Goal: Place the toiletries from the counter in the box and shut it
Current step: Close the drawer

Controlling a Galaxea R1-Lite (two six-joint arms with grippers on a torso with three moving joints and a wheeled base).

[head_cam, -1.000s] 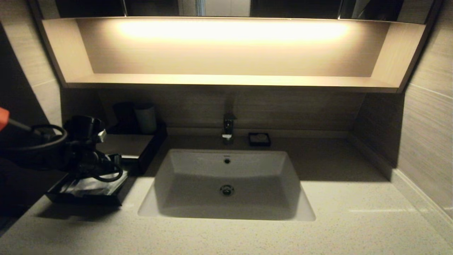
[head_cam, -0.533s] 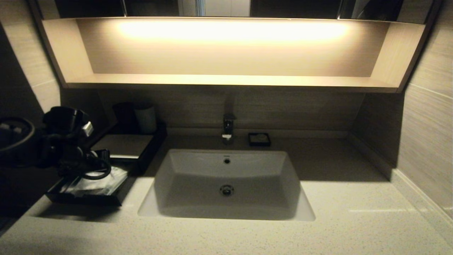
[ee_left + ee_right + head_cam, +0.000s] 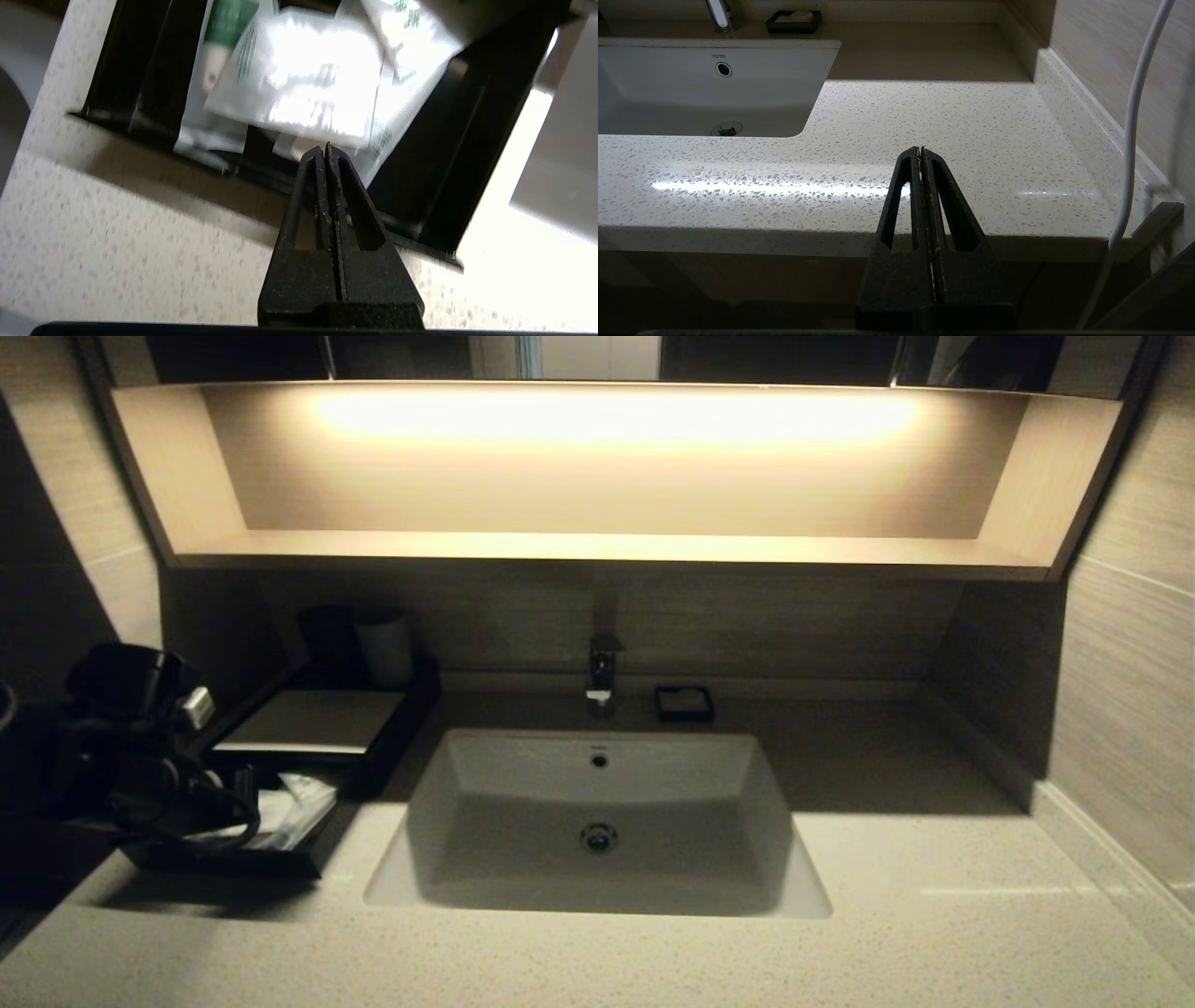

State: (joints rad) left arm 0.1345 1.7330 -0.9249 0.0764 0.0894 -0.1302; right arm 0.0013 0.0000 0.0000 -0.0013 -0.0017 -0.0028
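Black slotted claw (image 3: 325, 147), looped cables

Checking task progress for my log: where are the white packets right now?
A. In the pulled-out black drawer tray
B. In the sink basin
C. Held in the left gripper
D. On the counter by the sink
A. The packets lie piled in the open tray of the box, while the left gripper is shut on nothing, just short of them.
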